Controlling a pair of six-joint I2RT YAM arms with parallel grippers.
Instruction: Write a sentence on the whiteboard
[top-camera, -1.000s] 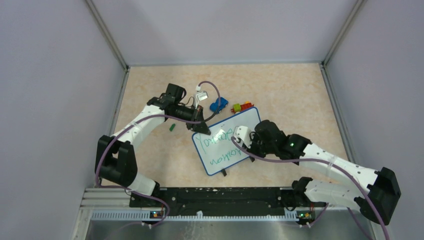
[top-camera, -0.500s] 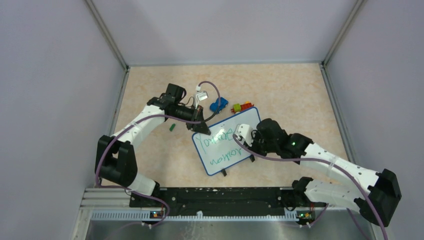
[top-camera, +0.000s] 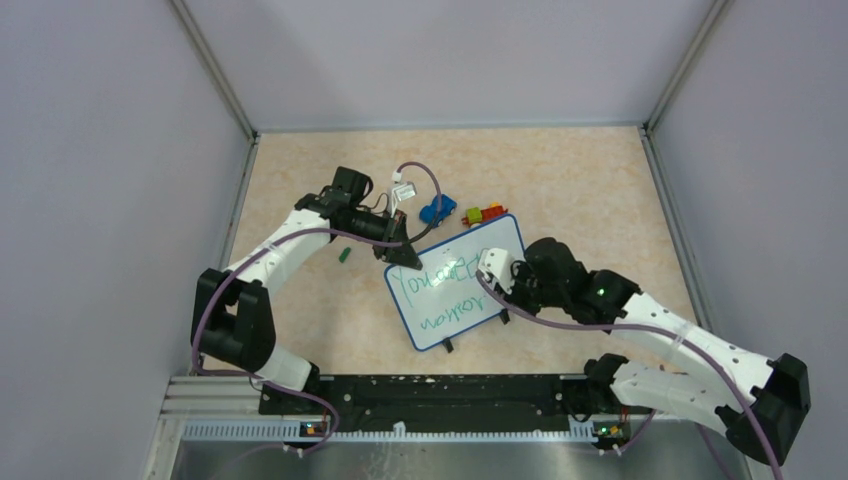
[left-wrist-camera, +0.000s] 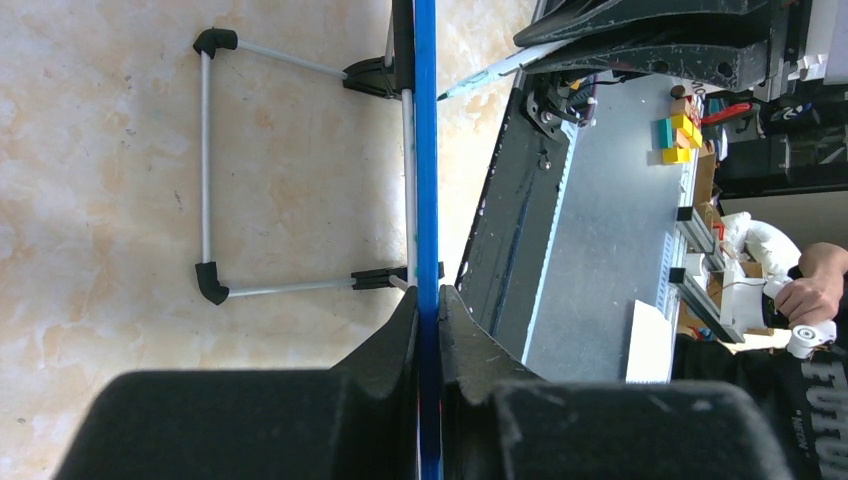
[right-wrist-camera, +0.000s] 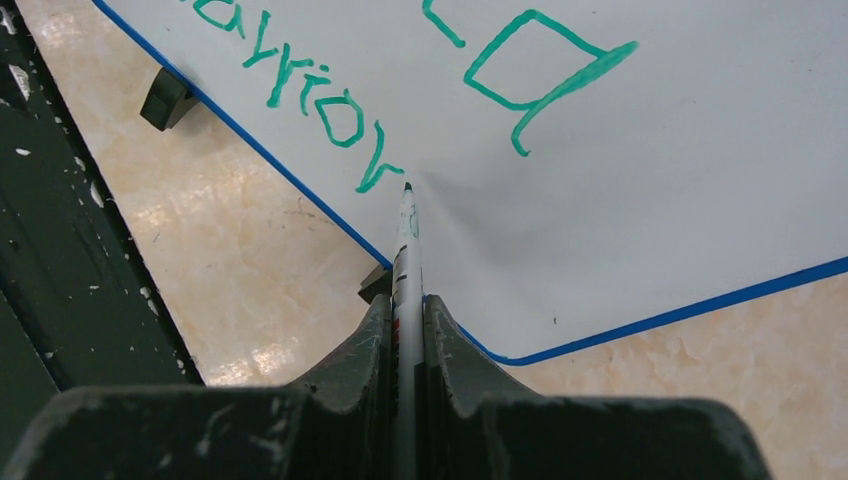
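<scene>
Right tool (right-wrist-camera: 405, 322) shifted right; whiteboard (top-camera: 500, 238) diagonal

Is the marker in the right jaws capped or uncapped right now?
Uncapped: the marker ends in a bare dark tip, touching or just off the whiteboard; contact itself cannot be told.

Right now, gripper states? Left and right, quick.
The left gripper: shut on the whiteboard, clamping its blue edge.
The right gripper: shut on the marker.
</scene>
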